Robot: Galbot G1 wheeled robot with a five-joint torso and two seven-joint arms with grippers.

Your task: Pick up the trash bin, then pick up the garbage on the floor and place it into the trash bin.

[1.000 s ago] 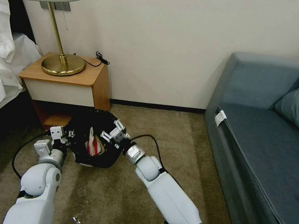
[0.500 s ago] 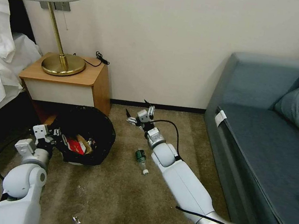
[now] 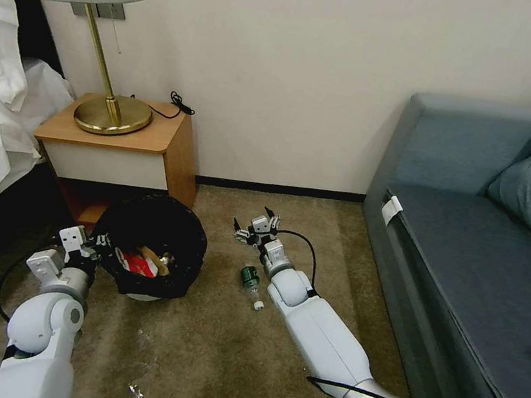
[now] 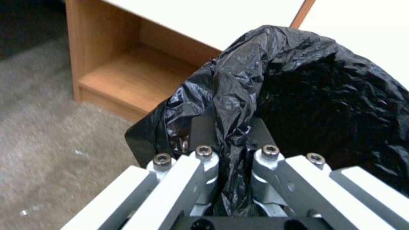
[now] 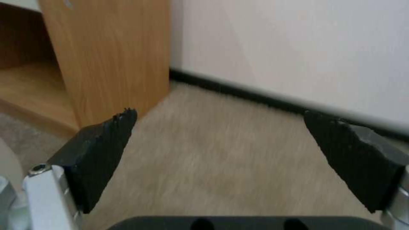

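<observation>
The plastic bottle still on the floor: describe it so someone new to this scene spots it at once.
Start at the wooden nightstand by the wall; on the carpet in front stands the trash bin, lined in black. Between it and the right arm lies the plastic bottle, small, clear and green-labelled, on its side, the sole bottle outside the bin.

- The trash bin [image 3: 149, 250] sits on the carpet [image 3: 207, 348] before the nightstand [image 3: 116, 147]; a red packet [image 3: 137, 265] lies inside.
- The left gripper [image 3: 91, 246] touches its liner rim.
- The right gripper [image 3: 255, 224], fingers spread, hovers just beyond 1 green-labelled bottle [image 3: 251, 280] lying on the carpet.
</observation>
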